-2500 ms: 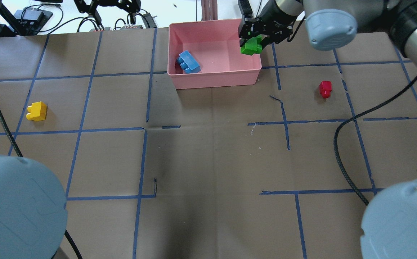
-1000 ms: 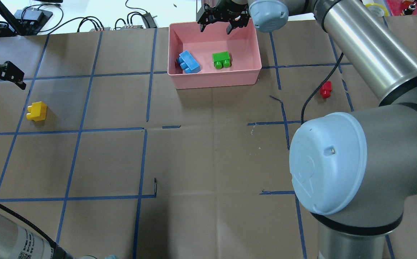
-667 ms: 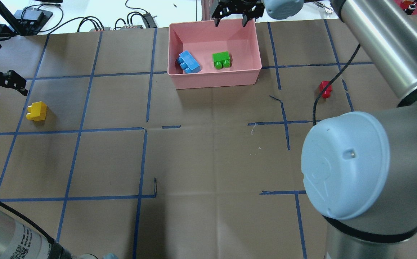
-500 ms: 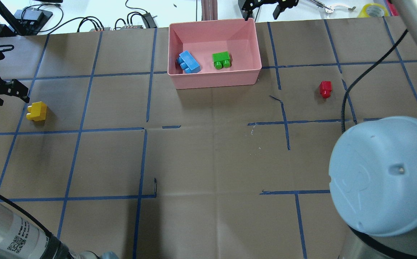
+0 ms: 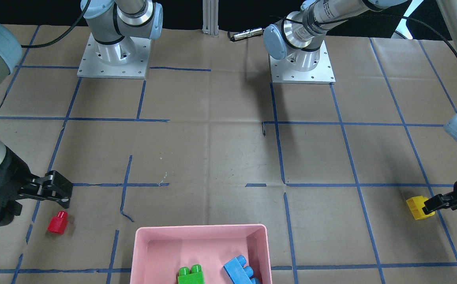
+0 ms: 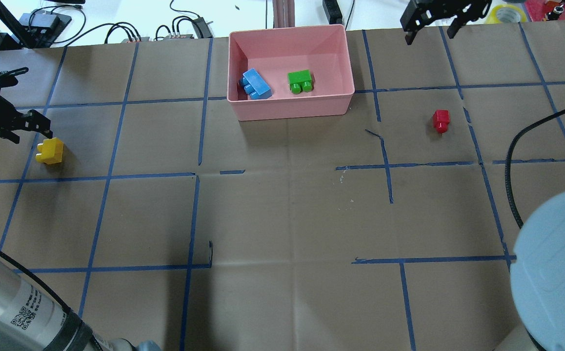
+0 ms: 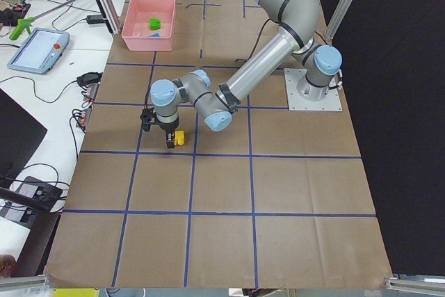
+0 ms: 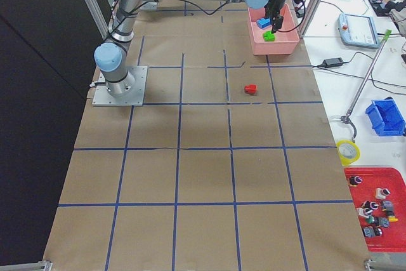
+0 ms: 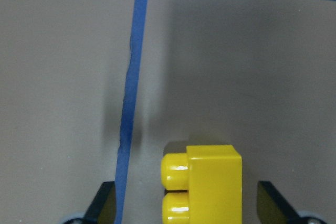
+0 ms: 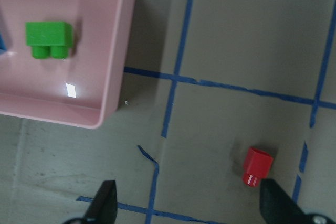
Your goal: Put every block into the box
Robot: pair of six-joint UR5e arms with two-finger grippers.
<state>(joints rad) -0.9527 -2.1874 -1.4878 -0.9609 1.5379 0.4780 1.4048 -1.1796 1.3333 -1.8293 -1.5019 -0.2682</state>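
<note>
box (image 6: 290, 109) — blue block (image 6: 255, 84), green block (image 6: 300, 80) inside | left pincer (image 6: 32, 137), right pincer (image 6: 429, 38) agape, empty

Glossy plastic on matt paper
The yellow block (image 9: 212, 182), green block (image 10: 50, 34) and pink box (image 10: 113, 61) are smooth, shiny plastic; the table (image 6: 282, 204) wears creased matt brown paper with blue tape (image 6: 126, 176) lines.

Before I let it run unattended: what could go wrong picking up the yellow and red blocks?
The yellow block has its studs facing one finger of the open left gripper; closing on those rounded studs may twist it loose. The red block sits off-centre, near one finger of the open right gripper in its wrist view; a straight descent might knock it away.
</note>
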